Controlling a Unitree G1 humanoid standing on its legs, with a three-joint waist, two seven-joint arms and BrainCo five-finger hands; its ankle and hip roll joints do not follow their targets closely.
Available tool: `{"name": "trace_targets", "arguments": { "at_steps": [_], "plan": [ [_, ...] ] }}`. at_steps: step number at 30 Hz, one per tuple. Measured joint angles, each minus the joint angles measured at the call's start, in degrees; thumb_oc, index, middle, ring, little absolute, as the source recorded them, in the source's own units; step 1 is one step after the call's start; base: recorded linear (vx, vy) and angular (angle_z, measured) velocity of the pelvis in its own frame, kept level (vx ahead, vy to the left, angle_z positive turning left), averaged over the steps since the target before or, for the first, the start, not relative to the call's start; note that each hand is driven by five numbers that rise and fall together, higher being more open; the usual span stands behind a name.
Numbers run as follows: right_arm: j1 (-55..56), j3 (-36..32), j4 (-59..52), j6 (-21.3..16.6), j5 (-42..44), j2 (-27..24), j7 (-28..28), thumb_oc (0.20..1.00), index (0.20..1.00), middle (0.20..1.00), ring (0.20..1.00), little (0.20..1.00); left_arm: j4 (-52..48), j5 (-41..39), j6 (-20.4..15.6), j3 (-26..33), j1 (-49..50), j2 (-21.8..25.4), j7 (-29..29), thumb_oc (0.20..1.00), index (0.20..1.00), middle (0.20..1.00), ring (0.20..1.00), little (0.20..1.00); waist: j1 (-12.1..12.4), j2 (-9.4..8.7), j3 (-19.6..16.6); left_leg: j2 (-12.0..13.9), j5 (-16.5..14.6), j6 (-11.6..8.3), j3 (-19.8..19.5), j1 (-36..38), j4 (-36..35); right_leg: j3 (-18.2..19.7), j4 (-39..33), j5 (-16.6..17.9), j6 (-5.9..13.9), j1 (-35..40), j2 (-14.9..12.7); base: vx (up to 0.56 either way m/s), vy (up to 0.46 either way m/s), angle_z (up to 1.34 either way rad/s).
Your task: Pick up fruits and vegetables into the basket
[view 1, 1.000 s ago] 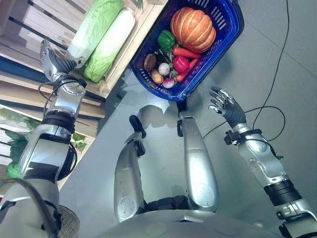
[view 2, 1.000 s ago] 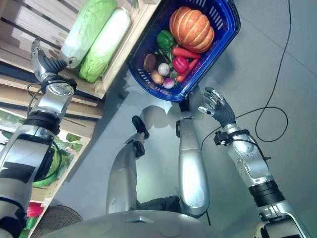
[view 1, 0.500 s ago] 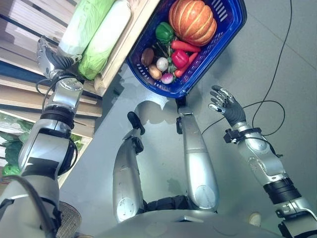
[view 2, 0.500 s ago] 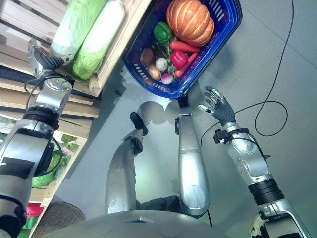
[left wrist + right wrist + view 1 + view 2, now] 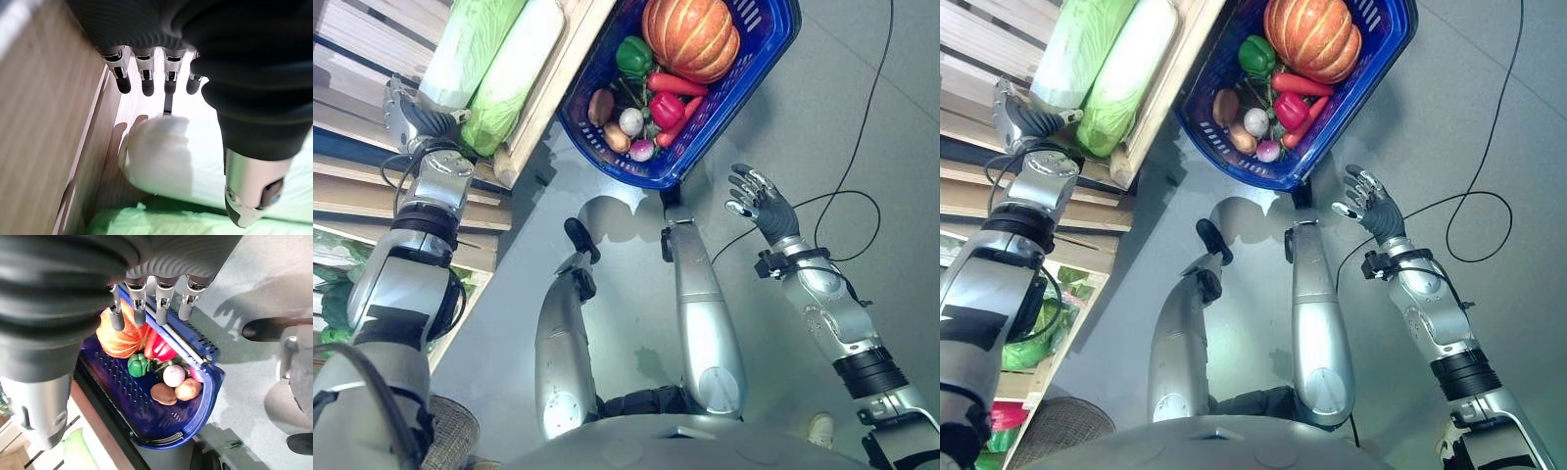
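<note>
Since a second ago my view has shifted; nothing in the scene has moved. My left hand point(image 5: 408, 110), fingers straight, rests at the cabbages point(image 5: 499, 69) on the wooden shelf point(image 5: 543, 108). My right hand point(image 5: 759, 203) hovers open over grey floor point(image 5: 862, 117) beside the filled blue basket point(image 5: 744, 73).

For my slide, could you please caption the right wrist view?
Open right robot hand hovering beside the blue basket holding a pumpkin, peppers and small vegetables.

Basket point(image 5: 744, 83): blue plastic, raised above floor beside wooden shelf; holds orange pumpkin point(image 5: 690, 37), green pepper point(image 5: 632, 55), red pepper point(image 5: 666, 109), carrots, potatoes. Cabbages point(image 5: 487, 69): two, pale green, lying side by side on shelf.
</note>
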Motion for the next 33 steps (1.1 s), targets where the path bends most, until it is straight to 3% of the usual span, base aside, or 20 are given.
{"name": "trace_targets", "arguments": {
  "at_steps": [7, 22, 33],
  "plan": [
    [-0.1, -0.1, 0.4, 0.0, 0.3, -0.1, 0.1, 1.000, 1.000, 1.000, 1.000, 1.000, 0.2, 0.0, -1.4, -2.3, -0.2, 0.9, -3.5, 1.000, 1.000, 1.000, 1.000, 1.000, -0.1, 0.00, 0.0, -0.2, -0.1, 0.12, 0.7, -1.4, 0.1, 0.9, 0.4, 0.0, 0.03, -2.0, 0.0, 0.01, 0.050, -0.03],
    [-0.1, -0.1, 2.3, -1.4, 0.4, -0.1, 0.5, 1.000, 1.000, 1.000, 1.000, 1.000, 0.7, -0.6, -2.6, -4.7, -1.7, 1.4, -4.7, 1.000, 1.000, 1.000, 1.000, 1.000, 0.0, 0.00, 0.0, -0.4, -0.2, 0.20, 1.0, -2.0, 0.0, 1.2, 0.5, 0.0, 0.09, -3.0, -0.1, 0.00, 0.007, 0.00],
    [-0.3, 0.2, 2.6, -1.9, 0.4, -0.1, 0.1, 1.000, 1.000, 1.000, 1.000, 1.000, 2.4, -6.9, -2.5, -1.9, -2.7, 1.3, 3.6, 1.000, 1.000, 1.000, 1.000, 1.000, 0.1, 0.00, 0.0, -0.3, -0.4, 0.17, 0.7, -3.6, 1.4, 1.4, 1.7, 0.0, -0.03, -4.4, -0.2, 0.00, 0.000, 0.00]
  ]
}}
